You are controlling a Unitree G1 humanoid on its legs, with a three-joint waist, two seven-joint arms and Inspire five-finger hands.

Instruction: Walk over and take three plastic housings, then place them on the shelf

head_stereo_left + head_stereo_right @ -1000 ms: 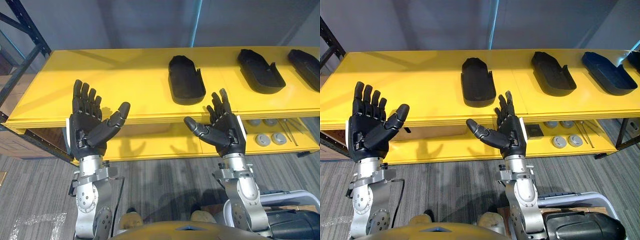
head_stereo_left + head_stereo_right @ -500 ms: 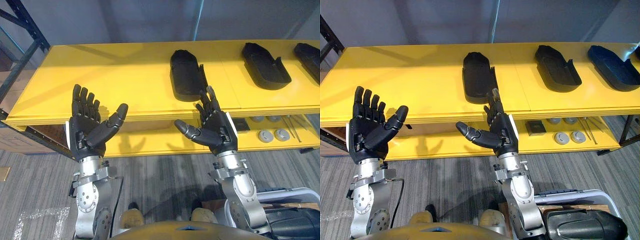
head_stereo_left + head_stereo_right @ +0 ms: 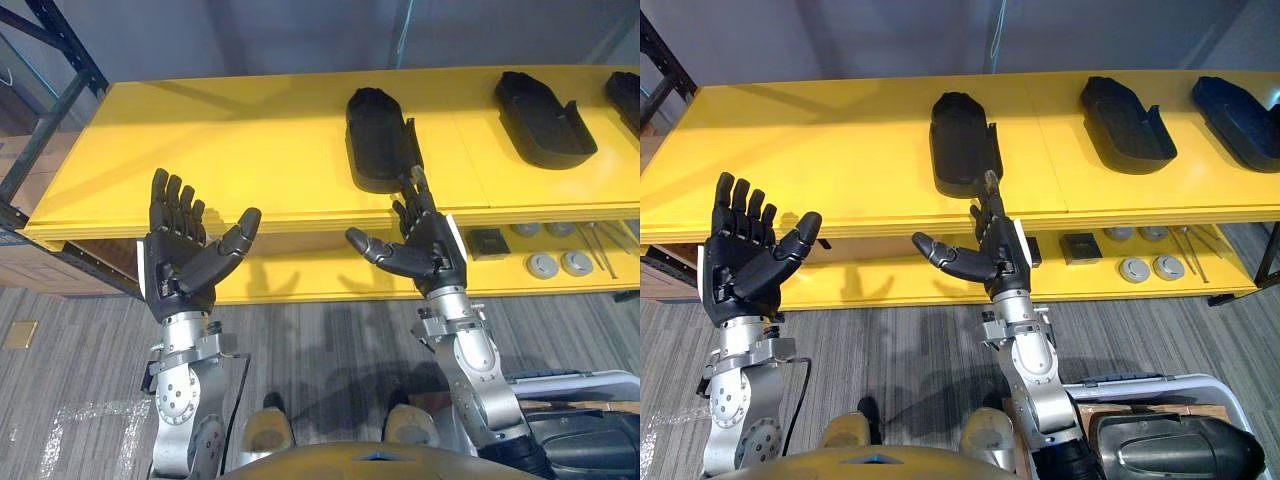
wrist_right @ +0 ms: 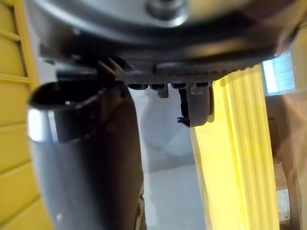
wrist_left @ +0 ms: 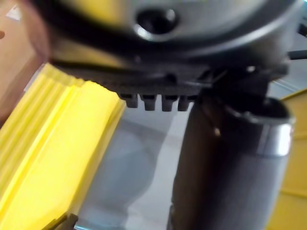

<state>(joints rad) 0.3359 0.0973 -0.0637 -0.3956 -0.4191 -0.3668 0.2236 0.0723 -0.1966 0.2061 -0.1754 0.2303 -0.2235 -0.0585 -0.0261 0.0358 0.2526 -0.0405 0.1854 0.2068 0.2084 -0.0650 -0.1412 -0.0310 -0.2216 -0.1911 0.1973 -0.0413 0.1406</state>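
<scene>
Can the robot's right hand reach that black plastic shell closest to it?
Probably yes. The right hand is open, its fingers just by the near end of the nearest plastic housing on the yellow shelf, with nothing between them.

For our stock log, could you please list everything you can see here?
black plastic housings: three, black, spaced along the top board
yellow shelf: one, yellow, two boards, ahead
grey round discs: four, grey, lower board, right
black square blocks: two, black, lower board, beside the discs
thin metal rods: a few, silver, right of the discs
grey bin: one, grey, floor at right, dark moulded part inside
left hand: dark, open, before the shelf
right hand: dark, open, at the shelf's front edge
</scene>
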